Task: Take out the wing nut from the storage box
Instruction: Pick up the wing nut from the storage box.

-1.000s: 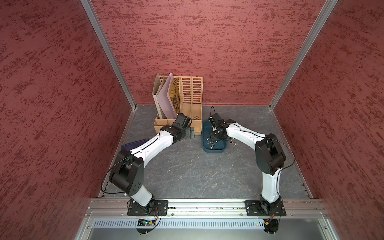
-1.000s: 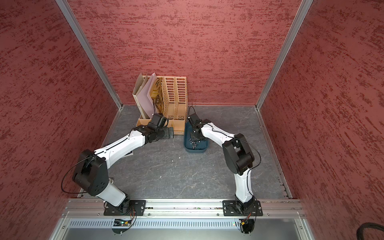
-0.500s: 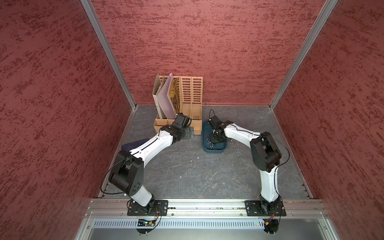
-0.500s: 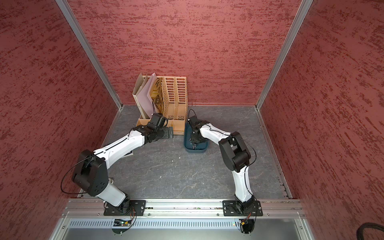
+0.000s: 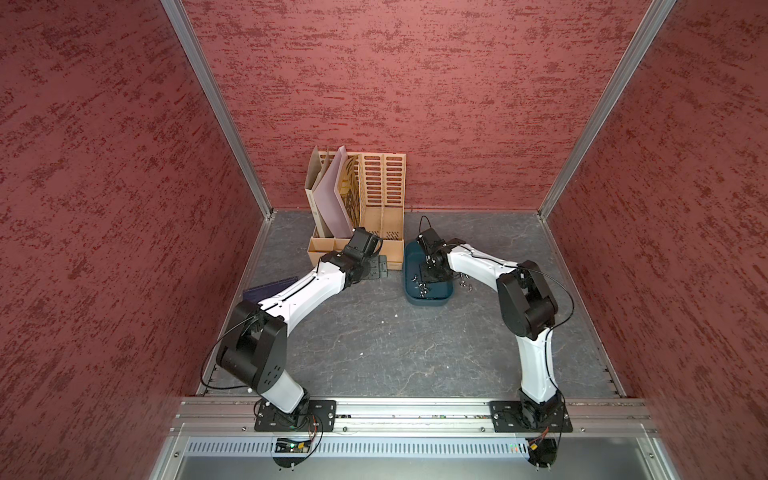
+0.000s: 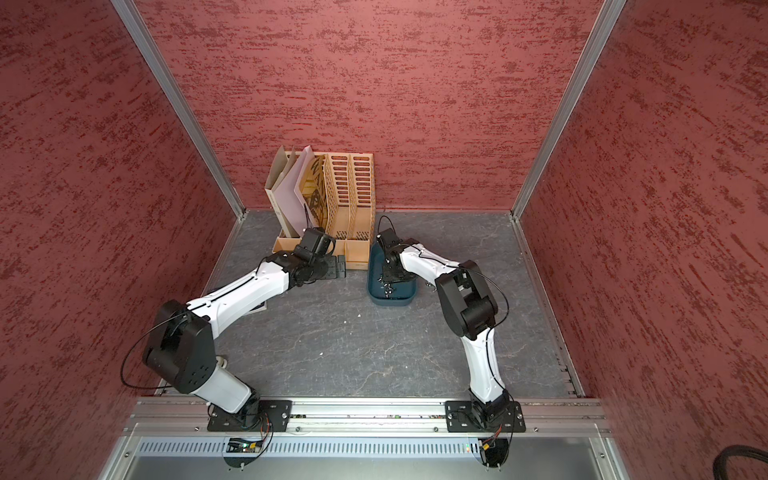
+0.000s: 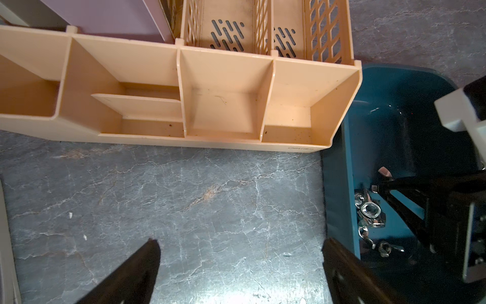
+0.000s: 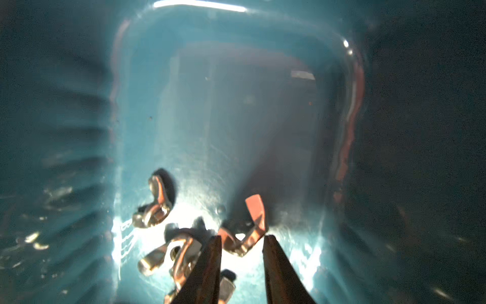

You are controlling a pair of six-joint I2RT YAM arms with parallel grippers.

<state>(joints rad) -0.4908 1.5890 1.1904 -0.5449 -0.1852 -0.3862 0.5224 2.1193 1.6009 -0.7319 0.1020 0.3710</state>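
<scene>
The dark teal storage box sits on the grey table just right of the file organiser. My right gripper reaches down into it, jaws a narrow way apart. A shiny wing nut lies on the box floor with its body between the fingertips, close to both, one wing standing up. Other wing nuts lie beside it. My left gripper hangs wide open over bare table, next to the box wall, holding nothing.
A tall beige slotted file organiser with folders stands at the back, touching the box. A few wing nuts lie on the table right of the box. A dark blue flat item lies under the left arm. Red walls close three sides.
The right arm's elbow has swung a little, its gripper staying inside the box. The left arm has not moved.
</scene>
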